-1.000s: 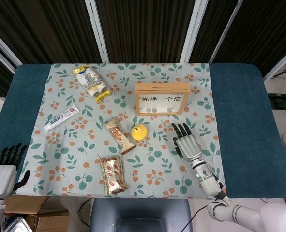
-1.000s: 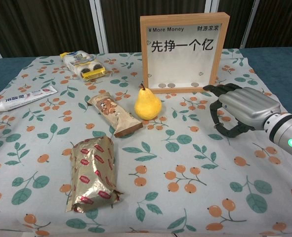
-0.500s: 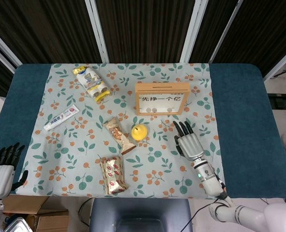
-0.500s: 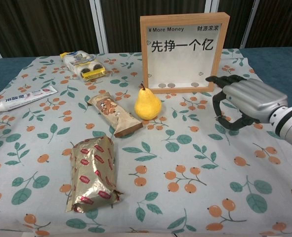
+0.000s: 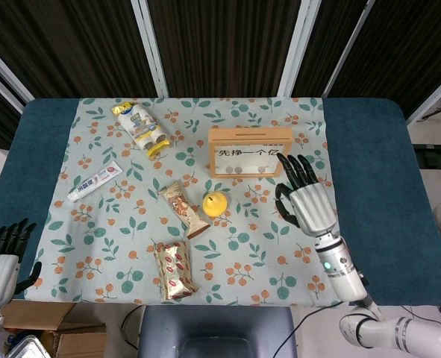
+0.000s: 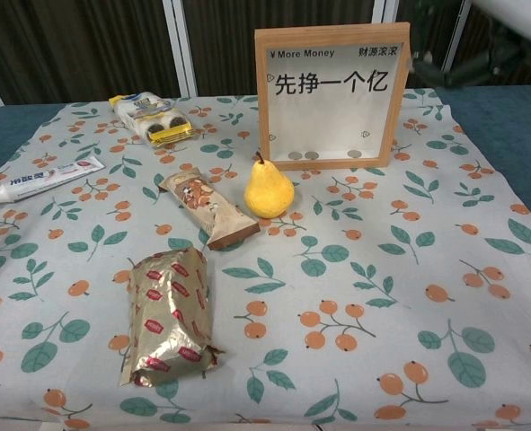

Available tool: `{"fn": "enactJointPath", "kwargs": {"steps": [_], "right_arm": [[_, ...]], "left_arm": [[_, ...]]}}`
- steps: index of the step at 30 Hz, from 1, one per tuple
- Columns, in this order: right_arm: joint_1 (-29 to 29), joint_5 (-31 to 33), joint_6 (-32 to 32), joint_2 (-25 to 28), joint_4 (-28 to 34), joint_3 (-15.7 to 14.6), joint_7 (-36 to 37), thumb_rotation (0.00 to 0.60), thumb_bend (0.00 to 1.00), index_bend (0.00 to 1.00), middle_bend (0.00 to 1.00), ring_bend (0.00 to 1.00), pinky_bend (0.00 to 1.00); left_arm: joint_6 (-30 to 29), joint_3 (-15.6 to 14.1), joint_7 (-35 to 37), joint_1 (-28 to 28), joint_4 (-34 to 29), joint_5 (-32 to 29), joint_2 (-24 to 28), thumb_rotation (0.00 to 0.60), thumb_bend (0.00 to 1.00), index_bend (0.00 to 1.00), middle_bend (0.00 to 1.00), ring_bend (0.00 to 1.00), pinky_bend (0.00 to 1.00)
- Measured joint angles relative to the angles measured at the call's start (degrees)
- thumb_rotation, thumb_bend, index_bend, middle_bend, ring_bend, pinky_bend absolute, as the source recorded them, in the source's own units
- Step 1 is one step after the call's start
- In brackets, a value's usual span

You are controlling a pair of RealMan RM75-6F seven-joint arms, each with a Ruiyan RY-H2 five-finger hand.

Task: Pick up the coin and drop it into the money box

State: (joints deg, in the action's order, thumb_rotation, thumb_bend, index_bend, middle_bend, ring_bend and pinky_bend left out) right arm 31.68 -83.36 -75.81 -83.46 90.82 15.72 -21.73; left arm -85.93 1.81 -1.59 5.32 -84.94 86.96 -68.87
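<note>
The money box [image 5: 251,151] is a wooden frame with a clear front, standing upright at the back of the flowered cloth, also in the chest view [image 6: 332,94]. Three coins [image 6: 311,154] lie at its bottom behind the pane. I see no loose coin on the cloth. My right hand [image 5: 306,198] hovers raised just right of the box with its back to the head camera and its fingers spread, showing nothing in them. My left hand [image 5: 2,261] hangs off the table's near left corner, fingers apart and holding nothing.
A yellow pear [image 5: 215,203] sits in front of the box, with a snack bar [image 5: 183,209] beside it and a foil packet [image 5: 174,269] nearer me. A toothpaste tube [image 5: 94,181] and a biscuit pack [image 5: 141,128] lie at the left.
My right hand has lifted off the cloth and moved up toward the box's right side, leaving the chest view. My left hand has stayed where it was.
</note>
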Motion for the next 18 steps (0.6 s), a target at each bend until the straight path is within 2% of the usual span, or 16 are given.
{"fn": "enactJointPath", "kwargs": {"steps": [4, 8, 14, 18], "right_arm": [[3.2, 5.0, 2.0, 1.8, 2.4, 6.4, -3.8, 0.600, 0.58, 0.73, 0.08, 0.00, 0.00], [8.8, 14.1, 5.9, 2.3, 2.0, 12.6, -9.5, 0.600, 0.58, 0.73, 0.09, 0.00, 0.00], [17.7, 29.2, 12.6, 2.1, -2.1, 16.4, -18.9, 0.600, 0.58, 0.72, 0.09, 0.00, 0.00], [23.3, 37.9, 16.3, 1.7, -5.3, 17.2, -24.0, 0.600, 0.58, 0.72, 0.09, 0.00, 0.00]], "left_arm": [[0.1, 0.0, 0.1, 0.0, -0.1, -0.1, 0.2, 0.600, 0.40, 0.00, 0.00, 0.00, 0.00], [0.7, -0.1, -0.2, 0.0, -0.2, -0.5, 0.3, 0.600, 0.40, 0.00, 0.00, 0.00, 0.00], [1.2, -0.3, -0.4, 0.0, -0.4, -0.8, 0.6, 0.600, 0.40, 0.00, 0.00, 0.00, 0.00], [1.7, -0.5, -1.1, 0.0, -0.8, -1.0, 0.8, 0.600, 0.40, 0.00, 0.00, 0.00, 0.00]]}}
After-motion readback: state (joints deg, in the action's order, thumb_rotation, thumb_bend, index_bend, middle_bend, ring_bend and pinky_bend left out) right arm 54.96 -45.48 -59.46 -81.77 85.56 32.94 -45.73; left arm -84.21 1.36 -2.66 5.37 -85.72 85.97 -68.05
